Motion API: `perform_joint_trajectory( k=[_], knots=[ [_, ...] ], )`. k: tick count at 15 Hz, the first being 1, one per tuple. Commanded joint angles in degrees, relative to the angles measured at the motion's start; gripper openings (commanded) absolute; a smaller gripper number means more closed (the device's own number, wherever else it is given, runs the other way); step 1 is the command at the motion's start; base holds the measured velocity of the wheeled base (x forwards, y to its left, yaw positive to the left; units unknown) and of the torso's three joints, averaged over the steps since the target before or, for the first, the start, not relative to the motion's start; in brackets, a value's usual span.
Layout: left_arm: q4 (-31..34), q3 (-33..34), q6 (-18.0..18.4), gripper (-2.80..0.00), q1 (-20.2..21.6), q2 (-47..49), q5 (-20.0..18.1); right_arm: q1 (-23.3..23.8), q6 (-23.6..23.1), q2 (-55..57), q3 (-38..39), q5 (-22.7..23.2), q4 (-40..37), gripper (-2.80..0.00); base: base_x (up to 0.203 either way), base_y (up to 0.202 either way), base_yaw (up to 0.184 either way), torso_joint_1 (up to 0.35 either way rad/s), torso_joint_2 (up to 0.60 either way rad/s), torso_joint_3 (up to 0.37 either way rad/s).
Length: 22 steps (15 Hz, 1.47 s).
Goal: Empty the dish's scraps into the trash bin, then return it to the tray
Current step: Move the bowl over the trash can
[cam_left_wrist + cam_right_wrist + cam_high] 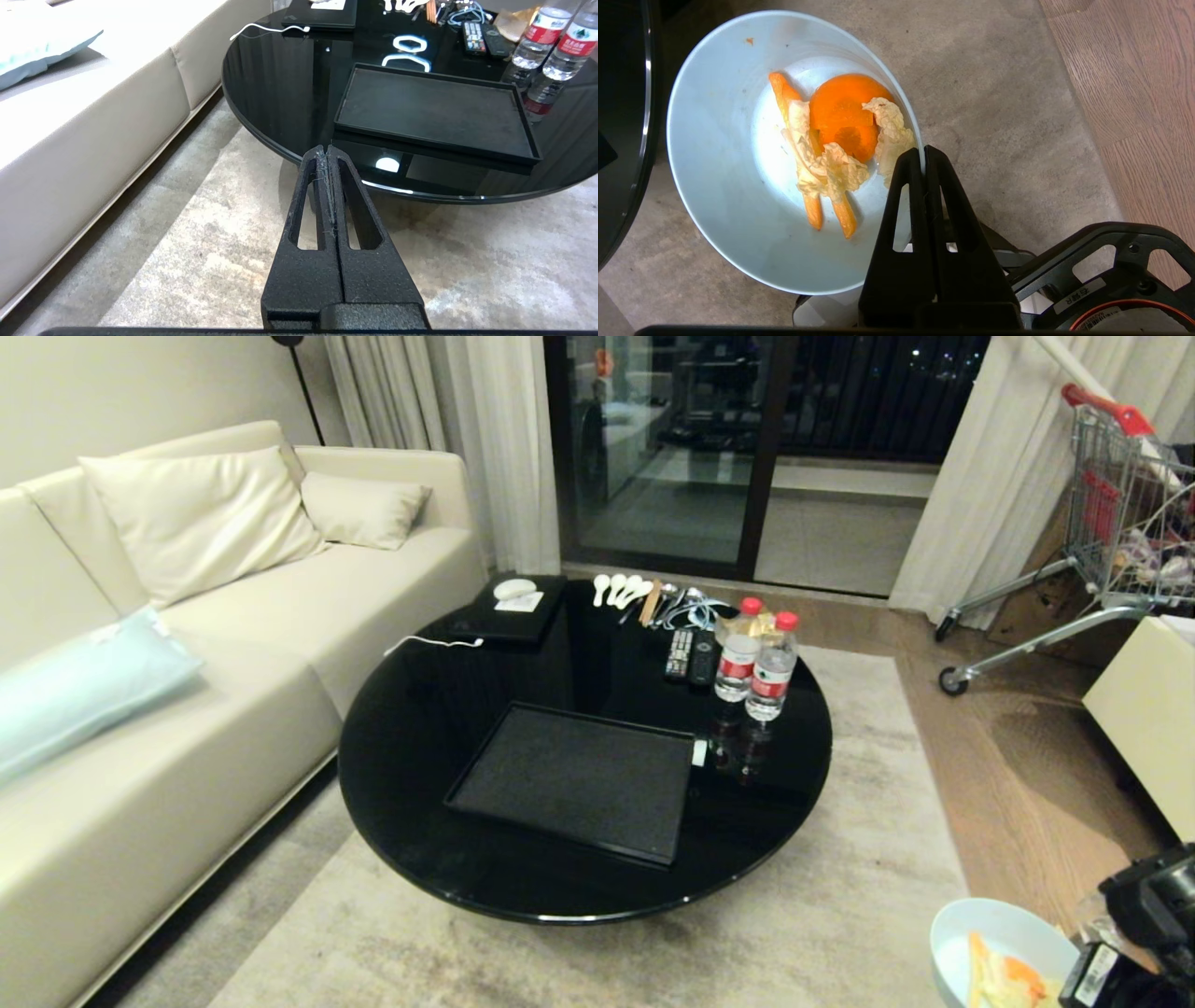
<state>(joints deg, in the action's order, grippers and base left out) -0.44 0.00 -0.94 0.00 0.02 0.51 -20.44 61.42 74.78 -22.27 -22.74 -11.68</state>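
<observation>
Dish [738, 186] was off the table, held low over the rug [994, 93] at the robot's right, with the right gripper [924, 156] pinched tight on its rim, one finger inside the wall and one outside. Scraps [836, 140] sat in the bowl: orange peel, carrot-like strips, pale crinkled pieces, bunched near the gripped side. In the head view only part of the dish showed at the lower right corner. Trash bin was not clearly visible in any view. Tray [579, 779] lay bare on the black round table [420, 709], with two water bottles [756, 658] standing just beside its far right corner. Left gripper [328, 154] hung parked with fingers pressed together, pointing toward the table edge.

Risks, as judged:
- A rim pinch is a thin hold; a smooth bowl could swivel or slip once tipped.
- Scraps lay close to the fingers; the crinkled bits might cling to the wall or the finger and stay put.
- Tipping before the bowl is over the bin would drop scraps on the rug.
- On the return, a wide swing could clip the bottles.
</observation>
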Motion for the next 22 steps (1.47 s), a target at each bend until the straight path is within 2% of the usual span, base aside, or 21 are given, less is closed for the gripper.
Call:
perform_joint_trajectory(
  k=[1, 22],
  knots=[
    [0.0, 0.0, 0.0, -2.8, 0.0, 0.0, 0.0, 0.0, 0.2, 0.1, -0.4, -0.2, 0.0, -2.8, 0.0, 0.0, 0.0, 0.0, 0.0, 0.0],
    [0.0, 0.0, 0.0, -2.8, 0.0, 0.0, 0.0, 0.1, 0.5, -0.4, -0.6, 0.2, 2.5, -2.8, 0.0, 0.0, 0.0, 0.0, 0.0, 0.0]
  ],
)
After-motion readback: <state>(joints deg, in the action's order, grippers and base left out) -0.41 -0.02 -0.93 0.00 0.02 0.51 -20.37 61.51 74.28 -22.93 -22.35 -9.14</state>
